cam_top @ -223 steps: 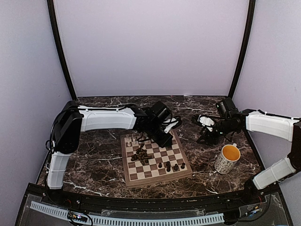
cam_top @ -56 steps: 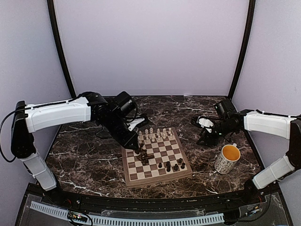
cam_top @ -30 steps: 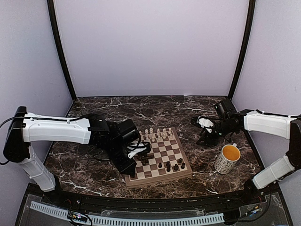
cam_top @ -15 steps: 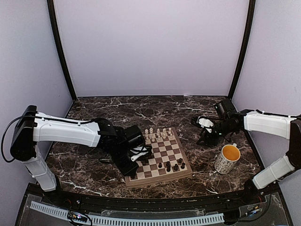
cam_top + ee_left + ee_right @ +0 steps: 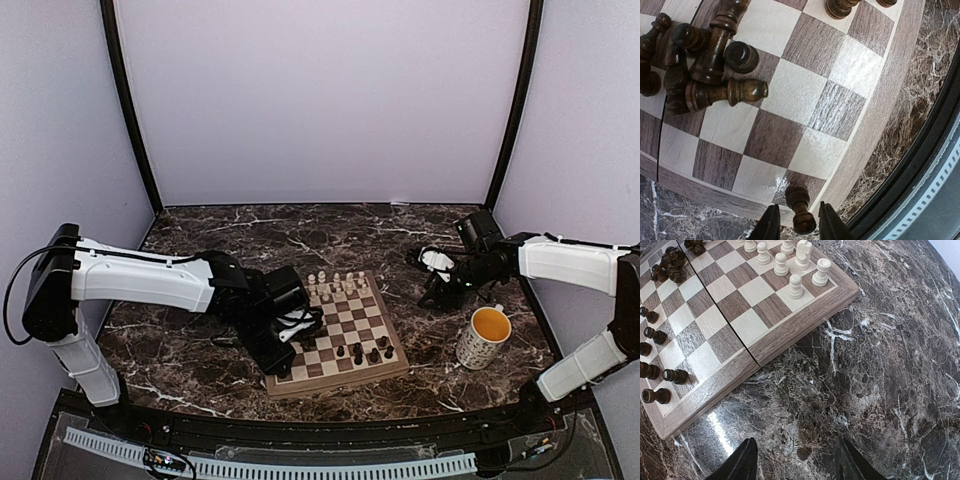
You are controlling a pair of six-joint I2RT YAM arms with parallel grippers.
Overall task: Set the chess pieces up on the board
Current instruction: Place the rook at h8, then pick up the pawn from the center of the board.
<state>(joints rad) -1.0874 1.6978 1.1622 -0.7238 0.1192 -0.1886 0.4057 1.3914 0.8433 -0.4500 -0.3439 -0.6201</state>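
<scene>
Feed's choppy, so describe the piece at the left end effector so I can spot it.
On the chessboard, find the near-left corner square. One dark piece stands there alone, straddled by the left end effector, well apart from the heap of toppled dark pieces.

**Top external camera:** fixed above and behind the arm bases, facing down and toward the far wall. It covers the whole table (image 5: 170,365) from a distance.

**Left wrist camera:** close above the near left corner of the board (image 5: 790,90), looking down past the left gripper (image 5: 799,226).

**Right wrist camera:** farther off, to the right of the board, looking left across the marble past the right gripper (image 5: 796,465).

**Shared coverage:** all three views show the board. Both wrist views show the heap of dark pieces (image 5: 690,65).
</scene>
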